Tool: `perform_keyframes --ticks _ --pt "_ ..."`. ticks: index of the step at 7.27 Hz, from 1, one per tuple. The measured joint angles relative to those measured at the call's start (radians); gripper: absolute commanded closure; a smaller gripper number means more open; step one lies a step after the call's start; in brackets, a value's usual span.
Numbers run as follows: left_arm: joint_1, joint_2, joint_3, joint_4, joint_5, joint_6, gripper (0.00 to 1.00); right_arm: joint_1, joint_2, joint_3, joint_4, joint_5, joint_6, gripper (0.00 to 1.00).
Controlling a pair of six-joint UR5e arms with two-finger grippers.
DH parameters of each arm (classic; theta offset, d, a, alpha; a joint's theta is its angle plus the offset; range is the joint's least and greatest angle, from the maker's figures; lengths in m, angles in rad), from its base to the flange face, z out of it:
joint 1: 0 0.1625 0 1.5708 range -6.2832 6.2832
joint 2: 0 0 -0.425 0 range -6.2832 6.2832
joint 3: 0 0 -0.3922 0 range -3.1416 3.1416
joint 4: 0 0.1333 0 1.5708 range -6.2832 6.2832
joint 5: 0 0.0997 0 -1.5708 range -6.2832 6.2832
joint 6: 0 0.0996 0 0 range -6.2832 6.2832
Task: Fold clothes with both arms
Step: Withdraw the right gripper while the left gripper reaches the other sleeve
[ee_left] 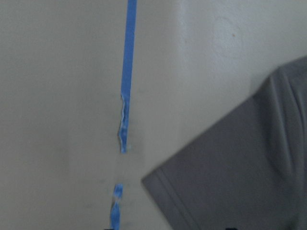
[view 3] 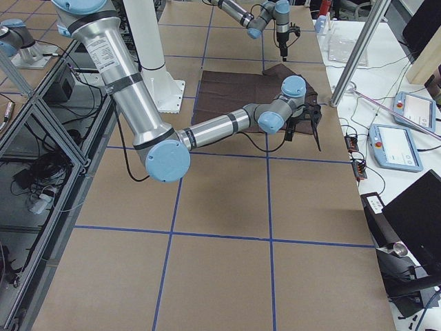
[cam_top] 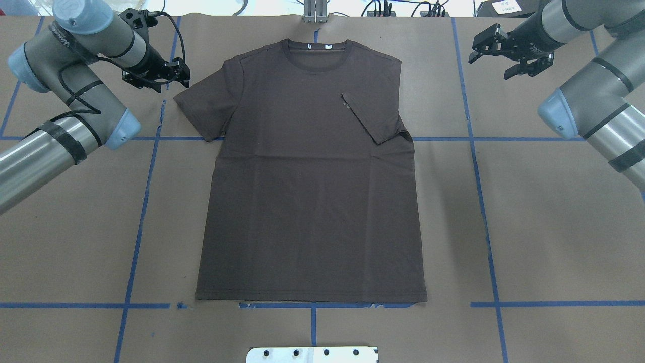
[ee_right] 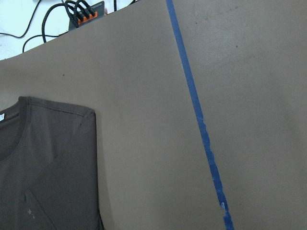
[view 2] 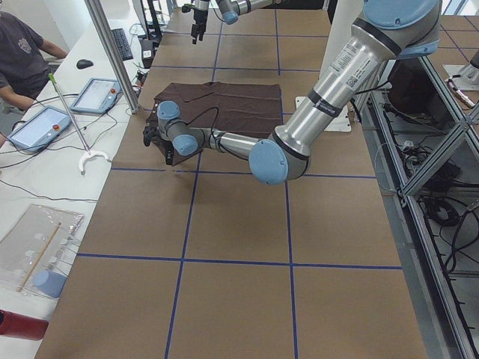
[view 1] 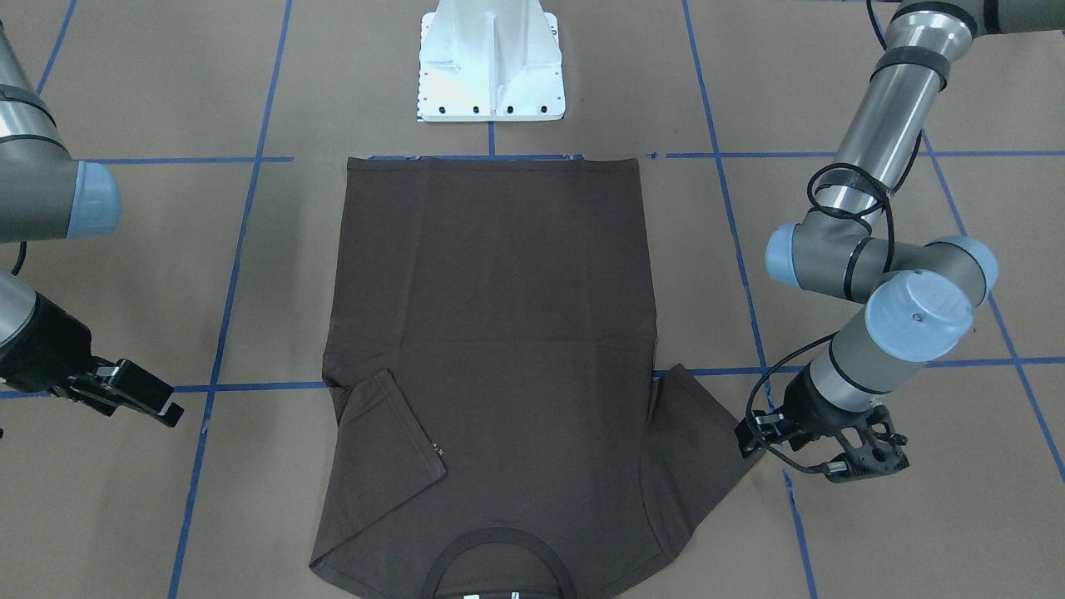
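Note:
The dark brown T-shirt (cam_top: 312, 201) lies flat on the brown paper table, collar at the far edge from the robot. In the front-facing view (view 1: 491, 316) the collar is at the bottom. One sleeve (cam_top: 370, 118) is folded in over the chest; the other sleeve (cam_top: 204, 108) lies spread out. My left gripper (cam_top: 162, 76) hovers open and empty just beyond the spread sleeve's tip, which shows in the left wrist view (ee_left: 230, 182). My right gripper (cam_top: 499, 55) is open and empty, off the shirt beside the folded shoulder (ee_right: 57, 158). In the front-facing view they are at the right (view 1: 865, 456) and left (view 1: 141, 398).
The white pedestal base (cam_top: 312, 354) stands at the near edge, just past the shirt's hem. Blue tape lines (cam_top: 146, 201) grid the table. An operator (view 2: 19, 52) and tablets (view 2: 37, 126) are at a side bench beyond the collar edge. Cables (ee_right: 79, 12) lie past that edge.

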Motion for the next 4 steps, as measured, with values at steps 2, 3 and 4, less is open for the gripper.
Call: perform_keyframes --ticks 2,3,4 --pt "0.022 -0.009 0.018 -0.005 0.034 -0.003 0.33 -0.002 -0.007 0.003 0.0 -0.005 0.0 0.0" --pt "0.026 -0.009 0.021 -0.006 0.039 -0.004 0.35 -0.002 -0.008 0.006 0.0 -0.005 0.003 0.0" --pt "0.028 -0.007 0.026 -0.006 0.041 -0.004 0.36 -0.003 -0.008 0.009 0.0 -0.004 0.007 0.0"
